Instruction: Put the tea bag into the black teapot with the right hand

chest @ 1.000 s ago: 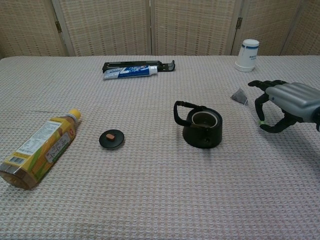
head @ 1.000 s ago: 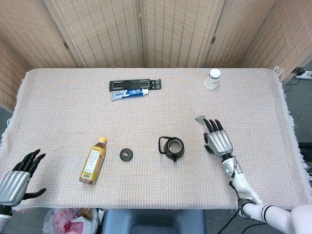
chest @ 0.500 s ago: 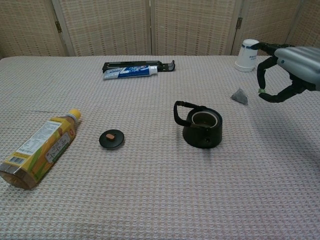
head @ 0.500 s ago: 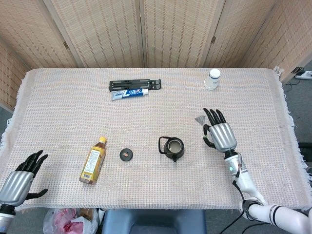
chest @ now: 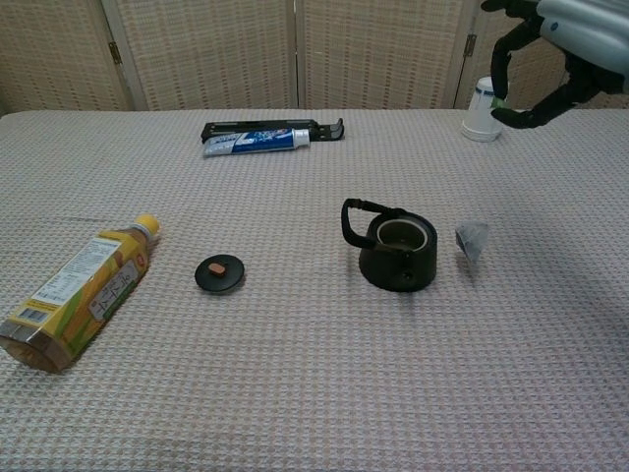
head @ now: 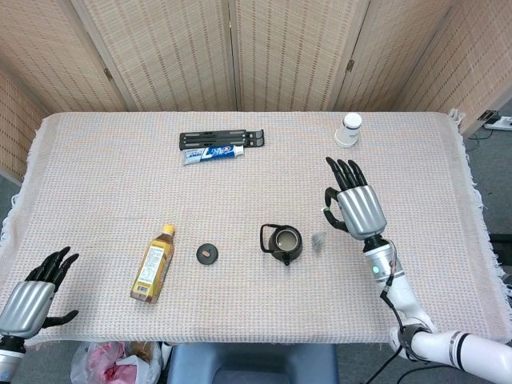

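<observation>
Fingers (head: 342, 170) of the right hand (head: 354, 205) pinch the green tag of the tea bag's string; the hand hangs above the cloth, well up in the chest view (chest: 560, 44), and to the right of the teapot (head: 282, 242); the tea bag (chest: 472, 239) hangs in the air by its string beside the black teapot, on its right side, outside it and below the hand; the teapot stands upright with its top uncovered, and its small round lid (head: 207, 254) lies to its left, flat on the cloth; the left hand (head: 30, 294) sits at the near left corner of the table, fingers loosely apart, holding nothing.

Covering the table is a pale woven cloth (head: 96, 176) with a waffle texture and a frayed fringe at the side edges; a yellow-capped bottle (head: 153, 264) lies on its side left of the lid; a toothpaste tube (head: 212, 154) rests at the far side against a black folding stand (head: 222, 139); a white paper cup (head: 348, 130) stands near the far right; behind the table run folding screens (head: 240, 52) of woven reed panels; grey floor (head: 488, 172) shows to the right.
</observation>
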You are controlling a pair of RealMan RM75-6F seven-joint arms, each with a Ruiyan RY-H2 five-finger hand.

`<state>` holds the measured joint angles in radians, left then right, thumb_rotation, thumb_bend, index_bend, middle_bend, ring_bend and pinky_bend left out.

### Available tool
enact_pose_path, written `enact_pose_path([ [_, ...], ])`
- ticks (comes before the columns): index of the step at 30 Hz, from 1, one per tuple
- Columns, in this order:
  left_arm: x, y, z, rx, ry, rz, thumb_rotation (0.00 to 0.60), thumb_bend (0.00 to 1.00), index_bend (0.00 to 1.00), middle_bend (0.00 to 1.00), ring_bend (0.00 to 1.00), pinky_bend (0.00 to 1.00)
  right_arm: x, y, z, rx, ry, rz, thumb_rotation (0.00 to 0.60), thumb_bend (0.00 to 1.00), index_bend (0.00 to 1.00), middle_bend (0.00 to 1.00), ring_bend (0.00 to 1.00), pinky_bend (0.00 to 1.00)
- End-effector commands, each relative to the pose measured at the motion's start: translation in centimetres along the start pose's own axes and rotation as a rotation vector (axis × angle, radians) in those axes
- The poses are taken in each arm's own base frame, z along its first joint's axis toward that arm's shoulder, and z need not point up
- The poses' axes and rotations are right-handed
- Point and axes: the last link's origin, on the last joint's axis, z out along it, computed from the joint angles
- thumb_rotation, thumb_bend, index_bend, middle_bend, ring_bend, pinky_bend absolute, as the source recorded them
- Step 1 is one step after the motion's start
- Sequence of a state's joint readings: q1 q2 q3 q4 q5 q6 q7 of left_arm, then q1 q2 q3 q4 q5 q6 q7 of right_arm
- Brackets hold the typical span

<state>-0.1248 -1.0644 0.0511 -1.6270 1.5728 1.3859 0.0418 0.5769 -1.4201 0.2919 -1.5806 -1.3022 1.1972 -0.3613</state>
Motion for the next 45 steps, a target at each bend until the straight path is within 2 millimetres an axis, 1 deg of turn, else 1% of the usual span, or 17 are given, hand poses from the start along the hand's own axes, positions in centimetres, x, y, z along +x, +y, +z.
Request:
enact_pose_path([
  [1, 0.0, 0.0, 0.0, 0.001, -0.001, 0.0, 0.6, 0.06, 0.0, 0.0, 0.0, 0.25, 1.0, -0.4, 0.5, 0.0, 0.019, 0.014, 0.6, 0.26, 0.61, 0.0, 0.0, 0.0],
  [4, 0.1, -0.1, 0.1, 0.003, -0.001, -0.001, 0.6, 0.06, 0.0, 0.0, 0.0, 0.25, 1.9, -1.1, 0.7, 0.014, 0.033, 0.036, 0.6, 0.27, 0.61, 0.0, 0.0, 0.0],
  [8, 0.1, -0.1, 0.1, 0.005, 0.002, -0.003, 0.6, 0.06, 0.0, 0.0, 0.0, 0.25, 2.6, -2.6, 1.0, 0.048, 0.035, 0.048, 0.6, 0.27, 0.61, 0.0, 0.0, 0.0],
  [15, 0.5, -0.2, -0.3, 0.002, 0.018, -0.018, 0.6, 0.06, 0.0, 0.0, 0.0, 0.25, 3.2, -4.9, 1.6, 0.08, 0.048, 0.048, 0.6, 0.27, 0.61, 0.0, 0.0, 0.0],
  [19, 0.8, -0.5, -0.5, 0.004, 0.027, -0.029, 0.6, 0.06, 0.0, 0.0, 0.0, 0.25, 3.0, -5.6, 1.8, 0.084, 0.042, 0.048, 0.6, 0.27, 0.61, 0.0, 0.0, 0.0],
  [27, 1.1, -0.7, -0.8, 0.002, 0.037, -0.042, 0.6, 0.06, 0.0, 0.0, 0.0, 0.25, 1.6, -6.3, 2.3, 0.089, 0.008, 0.036, 0.6, 0.27, 0.61, 0.0, 0.0, 0.0],
  [31, 1.2, -0.8, -0.8, 0.002, 0.039, -0.045, 0.6, 0.06, 0.0, 0.0, 0.0, 0.25, 1.1, -6.4, 2.2, 0.097, 0.002, 0.028, 0.6, 0.27, 0.61, 0.0, 0.0, 0.0],
  [45, 1.0, -0.6, -0.7, -0.005, 0.032, -0.04, 0.6, 0.06, 0.0, 0.0, 0.0, 0.25, -1.5, -5.1, 0.5, 0.11, -0.081, 0.001, 0.6, 0.27, 0.61, 0.0, 0.0, 0.0],
])
